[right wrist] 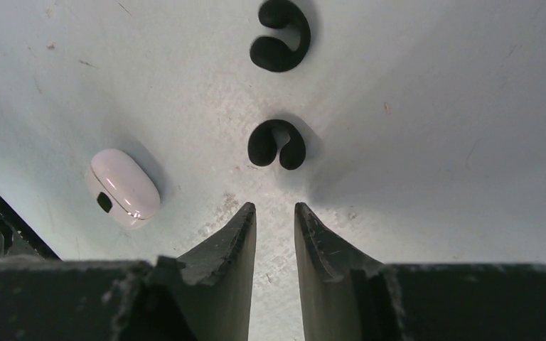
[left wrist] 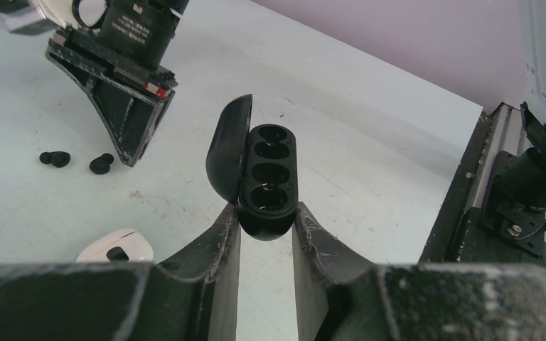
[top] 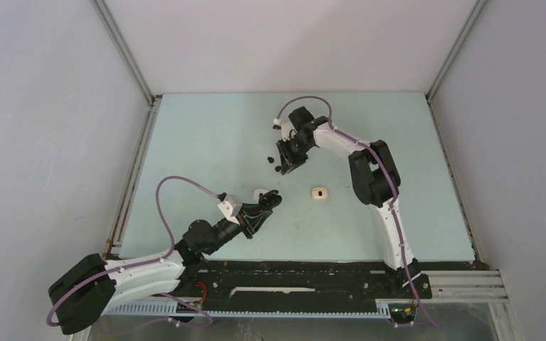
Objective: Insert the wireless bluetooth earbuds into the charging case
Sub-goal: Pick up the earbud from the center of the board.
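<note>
My left gripper point(left wrist: 266, 217) is shut on the near end of a black charging case point(left wrist: 269, 177). The case's lid stands open at the left and its round wells are empty. In the top view this gripper point(top: 270, 201) sits left of the table's middle. Two black earbuds point(right wrist: 277, 144) point(right wrist: 279, 35) lie on the table just ahead of my right gripper point(right wrist: 274, 207), which is open, empty and low over the surface. The left wrist view also shows the two earbuds point(left wrist: 55, 158) point(left wrist: 101, 164) beside the right gripper's fingers point(left wrist: 124, 135). In the top view one earbud point(top: 270, 160) lies left of the right gripper point(top: 283, 169).
A closed white case point(top: 318, 192) lies right of my left gripper. Another white case point(left wrist: 117, 245) lies close on that gripper's left, also seen in the top view point(top: 259, 192). A white case point(right wrist: 123, 187) shows left of the right fingers. Grey walls enclose the table.
</note>
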Tool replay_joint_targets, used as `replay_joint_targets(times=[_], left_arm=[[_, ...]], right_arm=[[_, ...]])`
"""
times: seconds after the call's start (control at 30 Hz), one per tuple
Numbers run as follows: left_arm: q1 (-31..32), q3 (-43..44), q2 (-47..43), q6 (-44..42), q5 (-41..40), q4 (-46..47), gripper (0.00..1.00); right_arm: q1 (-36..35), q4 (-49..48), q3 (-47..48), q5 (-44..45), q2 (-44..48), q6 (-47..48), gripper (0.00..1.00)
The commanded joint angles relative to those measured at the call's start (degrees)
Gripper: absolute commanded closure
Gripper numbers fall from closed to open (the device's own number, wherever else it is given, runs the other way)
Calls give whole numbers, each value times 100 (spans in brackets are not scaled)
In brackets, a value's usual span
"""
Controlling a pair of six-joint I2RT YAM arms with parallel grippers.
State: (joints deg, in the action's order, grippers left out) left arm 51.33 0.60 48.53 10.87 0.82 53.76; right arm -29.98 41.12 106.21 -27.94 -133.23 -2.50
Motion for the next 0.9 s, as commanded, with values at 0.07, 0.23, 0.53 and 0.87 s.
replay_joint_targets(times=[0.07,0.23,0.53,0.87], left_arm=[[-31,-267,73,-151,76,239,100],[-35,-269,74,-156,70,249,100],[-35,-418,-337,-158,-388,225,100],[-35,-693,-1101,-224,-1265,39,100]], right_arm=[[79,43,934,-225,93,527,73],[177,172,1573,-506,-290,998,72],[73,267,2162,-371,-815,952,73],[-47,114,2422,94,-1115,543,73]])
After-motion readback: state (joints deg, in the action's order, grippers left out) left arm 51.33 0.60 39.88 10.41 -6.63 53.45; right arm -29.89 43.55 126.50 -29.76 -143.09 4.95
